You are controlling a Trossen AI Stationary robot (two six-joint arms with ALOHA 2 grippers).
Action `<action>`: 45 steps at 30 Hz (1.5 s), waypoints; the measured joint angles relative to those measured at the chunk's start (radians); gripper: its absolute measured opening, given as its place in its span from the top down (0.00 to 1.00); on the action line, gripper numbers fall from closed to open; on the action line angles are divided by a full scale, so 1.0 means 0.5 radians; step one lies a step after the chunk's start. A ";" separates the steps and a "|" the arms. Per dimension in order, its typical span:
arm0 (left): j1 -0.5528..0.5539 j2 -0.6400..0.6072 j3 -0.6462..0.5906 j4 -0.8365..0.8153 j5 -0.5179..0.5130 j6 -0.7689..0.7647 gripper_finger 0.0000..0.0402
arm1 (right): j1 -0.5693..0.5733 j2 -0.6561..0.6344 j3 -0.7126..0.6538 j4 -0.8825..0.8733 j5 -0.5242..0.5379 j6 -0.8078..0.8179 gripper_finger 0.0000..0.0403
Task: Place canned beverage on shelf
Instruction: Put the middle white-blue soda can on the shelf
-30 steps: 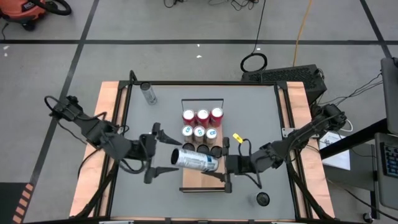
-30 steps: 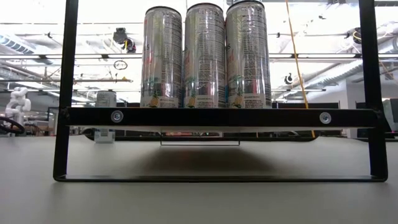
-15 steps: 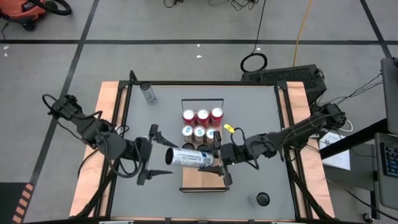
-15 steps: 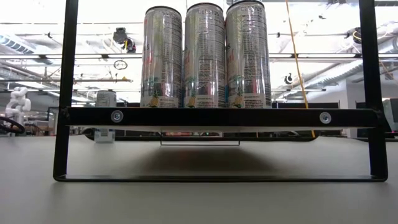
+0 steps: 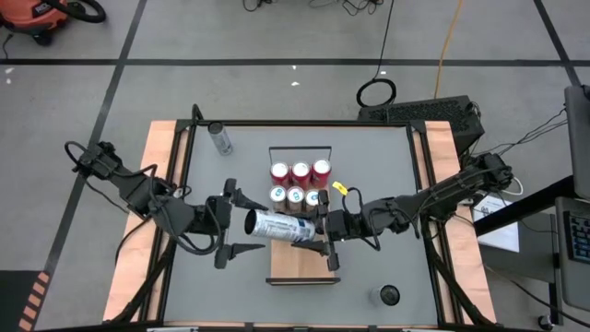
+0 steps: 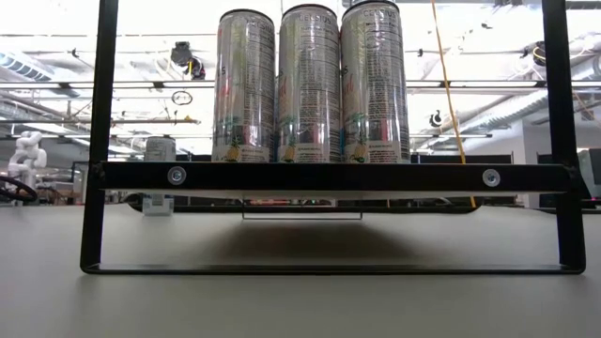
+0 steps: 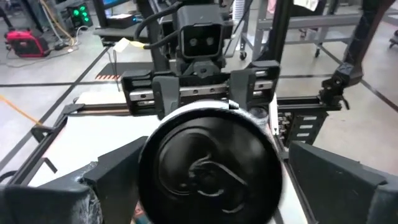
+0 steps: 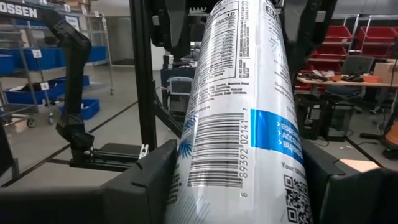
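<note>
1. Right gripper [image 5: 324, 242] pinches one end of a silver can [image 5: 279, 226] that lies on its side up in the air.
2. Its two fingers press on the sides of the can, as the right wrist view shows with the can [image 8: 239, 118] between the dark fingers.
3. Left gripper [image 5: 241, 224] sits at the other end of the can, with its fingers spread wide.
4. In the left wrist view the round end of the can [image 7: 210, 165] fills the space between the left fingers, and there are gaps on both sides.
5. I cannot tell if the left fingers touch the can at all.
6. The can hangs above the near part of the shelf [image 5: 297, 263], pointing across it toward the left arm.
7. The shelf is a long wooden board in the middle of the grey table [image 5: 387, 184].
8. Three red cans [image 5: 300, 171] stand in a row on the shelf by the thin black rail [image 5: 300, 149].
9. Three silver cans [image 5: 294, 195] stand in a row just in front of the red ones.
10. One more can [image 5: 220, 138] stands alone on the table near the far left corner.
11. A can with a black top stands on the table near the right front corner.
</note>
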 joint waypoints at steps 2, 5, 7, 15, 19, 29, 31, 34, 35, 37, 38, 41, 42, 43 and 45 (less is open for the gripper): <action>0.015 0.008 0.000 -0.004 0.000 0.002 0.08 | 0.000 0.000 0.001 0.001 0.003 -0.005 0.50; 0.030 0.009 -0.002 -0.001 0.001 0.002 0.13 | 0.000 0.000 0.002 0.001 0.003 -0.005 0.50; 0.034 0.008 -0.002 0.000 0.002 0.003 0.18 | 0.000 0.000 0.002 0.001 0.004 -0.005 0.50; 0.035 0.001 -0.002 -0.010 0.038 0.008 0.40 | -0.002 0.001 0.002 0.003 -0.003 0.009 0.45; 0.035 0.001 -0.002 -0.005 0.054 -0.005 0.40 | -0.001 0.001 0.002 0.003 -0.008 0.023 0.39; -0.036 0.019 0.207 -0.294 0.099 -0.152 0.40 | 0.199 -0.117 0.007 -0.461 0.211 0.093 0.27; -0.053 0.056 0.239 -0.304 0.114 -0.121 0.39 | 0.259 -0.149 0.007 -0.637 0.298 0.148 0.27; -0.062 0.154 0.291 -0.376 0.223 -0.098 0.39 | 0.378 -0.187 0.007 -0.885 0.422 0.256 0.28; -0.063 0.201 0.330 -0.426 0.256 -0.105 0.39 | 0.420 -0.192 0.007 -0.953 0.473 0.292 0.28; -0.064 0.294 0.419 -0.591 0.250 -0.105 0.39 | 0.501 -0.194 0.007 -1.091 0.584 0.362 0.29; -0.063 0.341 0.471 -0.686 0.230 -0.105 0.39 | 0.543 -0.193 0.007 -1.159 0.645 0.401 0.29; -0.058 0.497 0.607 -0.868 0.177 -0.105 0.39 | 0.662 -0.191 0.006 -1.336 0.804 0.532 0.31; -0.057 0.545 0.648 -0.904 0.175 -0.105 0.39 | 0.696 -0.191 0.006 -1.386 0.847 0.584 0.31; -0.058 0.588 0.680 -0.926 0.174 -0.106 0.39 | 0.732 -0.192 0.006 -1.435 0.890 0.636 0.32; -0.062 0.657 0.733 -0.978 0.190 -0.107 0.39 | 0.800 -0.192 0.006 -1.511 0.983 0.713 0.32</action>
